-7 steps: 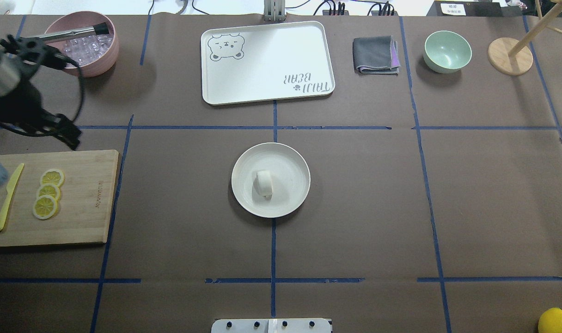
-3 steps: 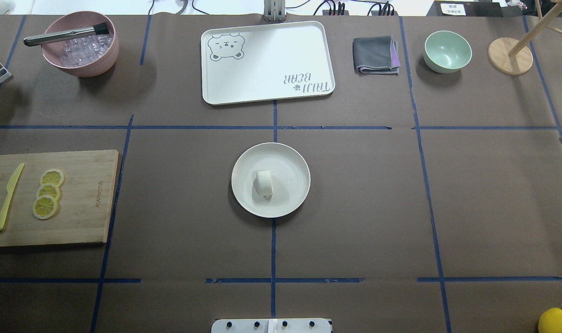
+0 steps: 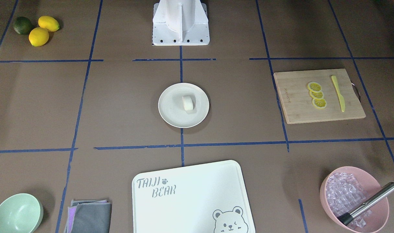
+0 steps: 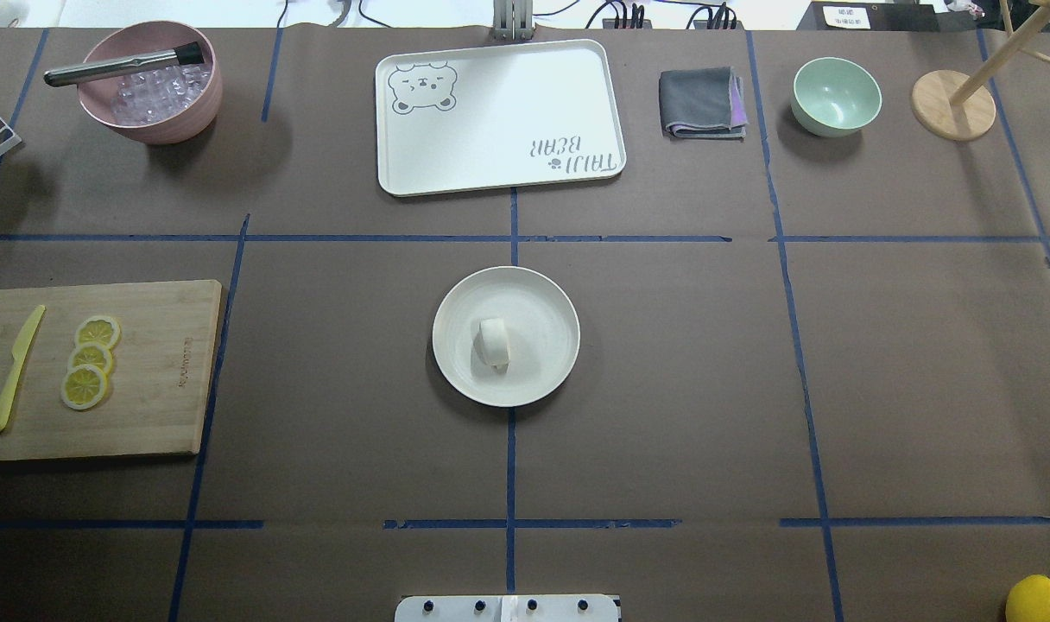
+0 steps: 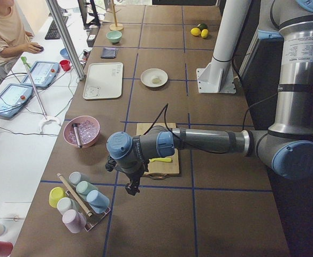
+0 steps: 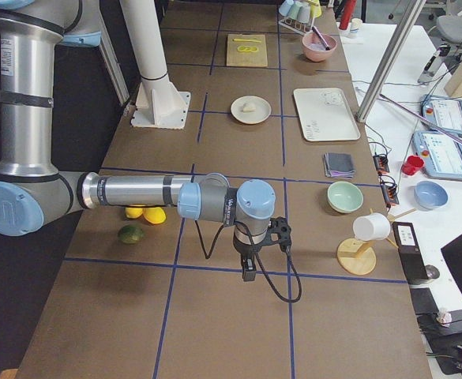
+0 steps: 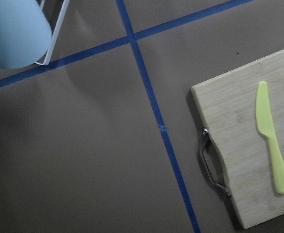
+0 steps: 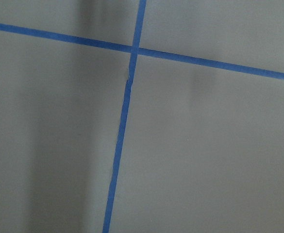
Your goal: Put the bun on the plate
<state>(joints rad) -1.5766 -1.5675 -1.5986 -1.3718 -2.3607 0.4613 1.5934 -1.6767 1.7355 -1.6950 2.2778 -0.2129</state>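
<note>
The small white bun [image 4: 493, 342] [image 3: 188, 103] lies on its side on the round cream plate [image 4: 553, 304] [image 3: 170, 114] at the table's middle, with nothing touching it. Bun [image 5: 155, 80] and plate [image 5: 145, 75] show small and far in the left view. My left gripper [image 5: 130, 187] hangs over the table's left end, beyond the cutting board, far from the plate. My right gripper [image 6: 249, 273] hangs over the table's right end. Both point down. I cannot tell whether either is open or shut. Neither wrist view shows fingers.
A cutting board [image 4: 162, 363] carries lemon slices [image 4: 91, 359] and a yellow knife [image 4: 15, 367]. At the back stand a pink ice bowl [image 4: 149, 82], a bear-print tray [image 4: 499, 117], a folded cloth [image 4: 702, 102] and a mint bowl [image 4: 835, 95]. A cup rack [image 5: 78, 198] stands near my left gripper.
My left arm, which stood at the overhead view's left edge a second ago, has drawn out of that view. Bun and plate have not moved.
</note>
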